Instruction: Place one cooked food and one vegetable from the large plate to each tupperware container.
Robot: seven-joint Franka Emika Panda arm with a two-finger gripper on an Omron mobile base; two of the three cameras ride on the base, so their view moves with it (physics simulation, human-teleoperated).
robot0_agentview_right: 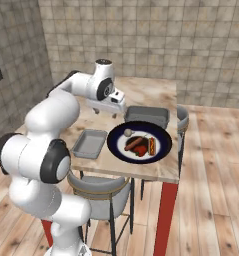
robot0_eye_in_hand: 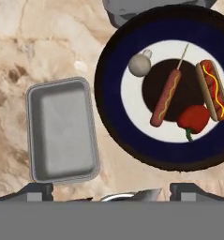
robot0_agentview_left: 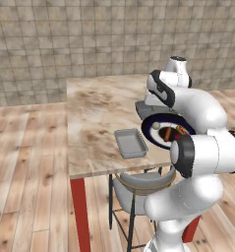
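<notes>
On the marble table (robot0_agentview_right: pixel 151 92) the large plate (robot0_eye_in_hand: pixel 114 108) lies at the near edge, holding a corn dog (robot0_eye_in_hand: pixel 165 97), a hot dog (robot0_eye_in_hand: pixel 213 88), a red pepper (robot0_eye_in_hand: pixel 193 118) and a mushroom (robot0_eye_in_hand: pixel 139 64). One grey tray (robot0_eye_in_hand: pixel 62 130) sits just beside it with nothing inside; the other tray (robot0_agentview_right: pixel 147 115) is behind the plate. Above them the gripper (robot0_agentview_right: pixel 106 111) hangs with fingers spread wide, gripping nothing.

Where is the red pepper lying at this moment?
In the hand view, the red pepper lies on the large plate, between the corn dog and the hot dog.
</notes>
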